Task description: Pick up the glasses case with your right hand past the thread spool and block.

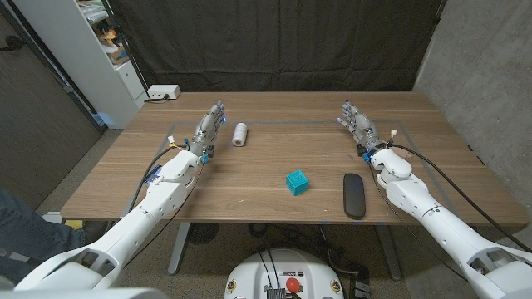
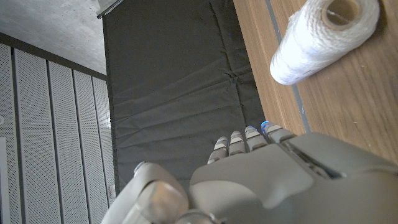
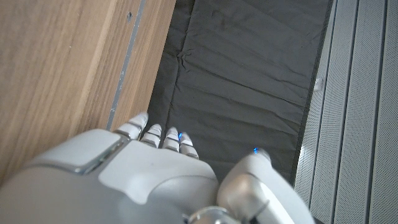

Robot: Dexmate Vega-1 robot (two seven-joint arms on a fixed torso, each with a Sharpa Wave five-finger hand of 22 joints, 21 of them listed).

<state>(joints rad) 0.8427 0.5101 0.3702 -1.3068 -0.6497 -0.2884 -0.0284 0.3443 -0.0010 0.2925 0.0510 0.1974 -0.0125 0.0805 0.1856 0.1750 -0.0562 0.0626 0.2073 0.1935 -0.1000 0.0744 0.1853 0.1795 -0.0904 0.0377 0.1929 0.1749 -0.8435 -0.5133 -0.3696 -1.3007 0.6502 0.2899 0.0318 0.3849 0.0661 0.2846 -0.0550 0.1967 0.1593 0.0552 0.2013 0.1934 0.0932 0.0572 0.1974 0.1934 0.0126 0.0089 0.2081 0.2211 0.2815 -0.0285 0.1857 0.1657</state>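
My left robot hand (image 1: 212, 124) sits near the surface's (image 1: 249, 195) far left, fingers out straight, holding nothing. The white thread spool (image 1: 240, 134) is just beside it. The teal block (image 1: 297, 182) sits toward the front edge, the black glasses case (image 1: 355, 195) beside it. My right robot hand (image 1: 357, 124) is far right, empty, fingers extended.
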